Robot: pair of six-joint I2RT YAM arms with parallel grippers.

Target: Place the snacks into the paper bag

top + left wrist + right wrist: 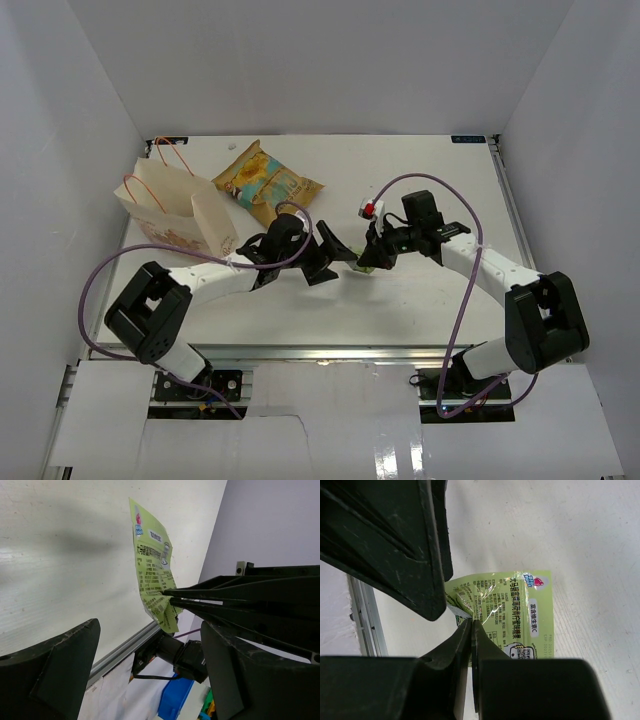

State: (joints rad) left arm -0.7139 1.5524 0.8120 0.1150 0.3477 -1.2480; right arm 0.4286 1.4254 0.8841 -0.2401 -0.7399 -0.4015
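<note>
Nearest us, in the right wrist view, the right gripper (471,625) is shut tight, its two thin fingertips pinching the crumpled lower edge of one green sachet (520,610); printed face toward us. Item two: the left gripper (338,265), spread wide and holding nothing, its broad fingers standing either side of the sachet in the left wrist view, neither one touching it as far as we can tell. Item three: the worktop (420,300), white, with the sachet held near its middle and, we judge, lifted clear of it. Item four: the paper bag (170,205), cream with orange cord handles, upright and mouth open at the far left corner. Item five: a yellow-and-teal chip bag (268,182) lying flat just right of the paper bag, outside it. Relation of note: the sachet lies straight ahead of the left gripper, its long axis running roughly upright across the gap between that gripper's fingers, while the paper bag sits well apart on the left arm's side. We read this as a handover, since the left arm is the nearer to the paper bag.
</note>
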